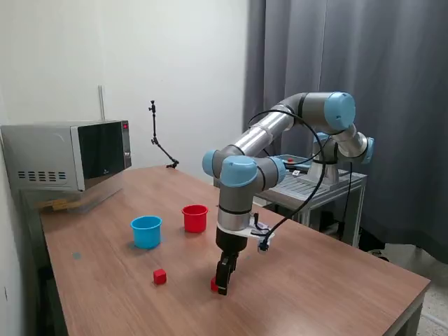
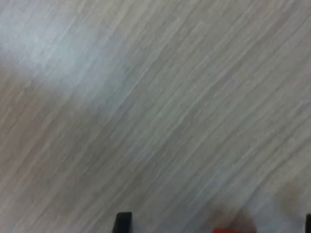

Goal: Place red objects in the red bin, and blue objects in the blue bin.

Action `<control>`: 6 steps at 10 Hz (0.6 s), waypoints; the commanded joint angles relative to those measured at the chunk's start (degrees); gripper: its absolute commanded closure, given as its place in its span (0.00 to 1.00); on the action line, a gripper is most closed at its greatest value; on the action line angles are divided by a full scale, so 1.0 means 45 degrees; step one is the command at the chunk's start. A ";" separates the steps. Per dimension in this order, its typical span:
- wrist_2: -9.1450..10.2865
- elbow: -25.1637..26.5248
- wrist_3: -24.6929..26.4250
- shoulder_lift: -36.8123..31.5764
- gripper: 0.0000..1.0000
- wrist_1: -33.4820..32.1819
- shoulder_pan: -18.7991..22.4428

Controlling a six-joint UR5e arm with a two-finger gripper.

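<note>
A small red cube [image 1: 213,283] is seen at lower centre of the exterior view, resting on the table [image 1: 329,280] and partly hidden by the gripper [image 1: 222,285], which is lowered right onto it; in the wrist view only a sliver of red [image 2: 228,230] is caught at the bottom edge, between one dark fingertip [image 2: 123,222] and the frame's far right corner. The jaws appear to be set wide about the cube, not yet pinched on it, though actual contact cannot be told. The step in hand is judged to be the grasp: the cube should be centred between the fingers before closing, flat faces met squarely, so that it is not nudged or spun across the smooth top. A second red cube [image 1: 159,276] lies apart, toward the lower left. Beyond them, left of centre, the red cup [image 1: 194,218] and the light blue cup [image 1: 146,231] stand upright, near each other but not touching; both are tapered, rimmed, glossy plastic. No blue cubes can be made out. The cubes look solid, matte and sharp-edged; the table is a wood-grain laminate, faintly reflective. A grey microwave [image 1: 66,154] is seen at the upper left.
</note>
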 commanded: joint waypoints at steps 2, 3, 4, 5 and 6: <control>-0.0004 -0.0041 -0.0040 0.0078 0.00 -0.0041 -0.0117; -0.0023 -0.0080 -0.0098 0.0078 0.00 -0.0060 -0.0137; -0.0024 -0.0138 -0.0118 0.0078 0.00 -0.0080 -0.0137; -0.0043 -0.0158 -0.0118 0.0078 0.00 -0.0100 -0.0157; -0.0024 -0.0159 -0.0079 0.0078 0.00 -0.0622 -0.0157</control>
